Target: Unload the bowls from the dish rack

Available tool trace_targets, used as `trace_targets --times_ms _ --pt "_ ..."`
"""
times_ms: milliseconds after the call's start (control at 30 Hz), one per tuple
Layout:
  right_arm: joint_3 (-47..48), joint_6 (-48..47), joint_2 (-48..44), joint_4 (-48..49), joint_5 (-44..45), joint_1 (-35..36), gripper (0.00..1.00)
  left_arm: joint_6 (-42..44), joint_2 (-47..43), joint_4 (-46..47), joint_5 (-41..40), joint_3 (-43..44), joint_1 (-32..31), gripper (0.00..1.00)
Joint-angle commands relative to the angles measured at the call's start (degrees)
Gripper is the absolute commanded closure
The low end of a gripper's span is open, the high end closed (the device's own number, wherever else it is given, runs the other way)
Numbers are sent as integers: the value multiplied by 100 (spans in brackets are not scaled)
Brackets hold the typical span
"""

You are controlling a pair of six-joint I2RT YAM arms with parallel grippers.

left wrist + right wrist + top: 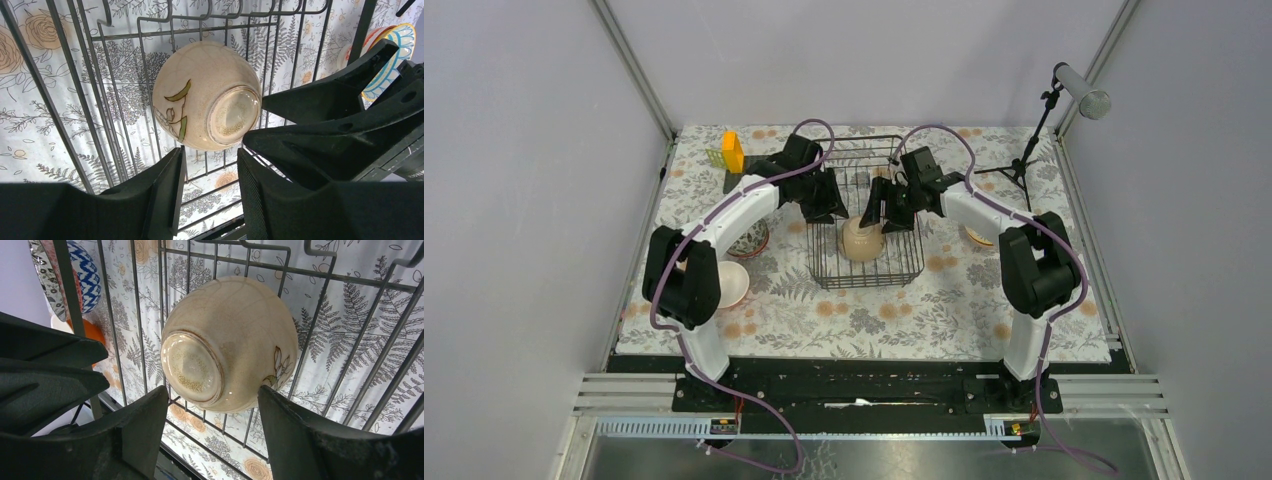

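The black wire dish rack (864,262) stands mid-table. In it lies one cream bowl (862,240) with a leaf motif, bottom up, its foot ring facing both wrist cameras (207,97) (230,342). My left gripper (834,212) (210,152) hangs open inside the rack just short of the bowl, with nothing between its fingers. From the other side my right gripper (879,215) (212,390) is open, wider. Its fingertips (265,390) stand at the bowl's lower edge, one of them right against it.
Left of the rack on the flowered cloth sit a blue-and-white patterned bowl (749,240) (85,270) and a pale bowl (729,283). A colourful bowl (977,237) (395,45) sits to the right. An orange object (732,152) stands back left, a microphone stand (1034,140) back right.
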Motion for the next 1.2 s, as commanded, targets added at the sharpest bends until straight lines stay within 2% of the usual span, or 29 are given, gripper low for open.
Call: trace_targets --times_ms 0,167,300,367,600,733,833,967,1167 --pt "38 191 114 266 -283 26 28 98 -53 20 -100 364 3 53" --pt "216 172 208 245 -273 99 33 180 -98 -436 -180 935 1 54" --pt "375 146 327 182 -267 202 37 254 -274 -857 -458 1176 17 48" --pt "431 134 360 144 -217 254 39 288 -388 -1023 -637 1107 27 41" --pt "662 71 369 -83 217 360 45 315 -728 -1324 -1359 596 135 36" --pt "846 -115 408 -317 557 411 43 300 -922 -1394 -1878 368 303 23" --pt "958 -201 446 -423 699 467 43 354 -996 -1190 -1478 56 554 21" --pt "1062 -196 586 -424 606 503 45 440 -926 -853 -839 -308 687 27" --pt "1283 -162 789 -424 368 609 46 550 -791 -333 -225 -544 743 11"
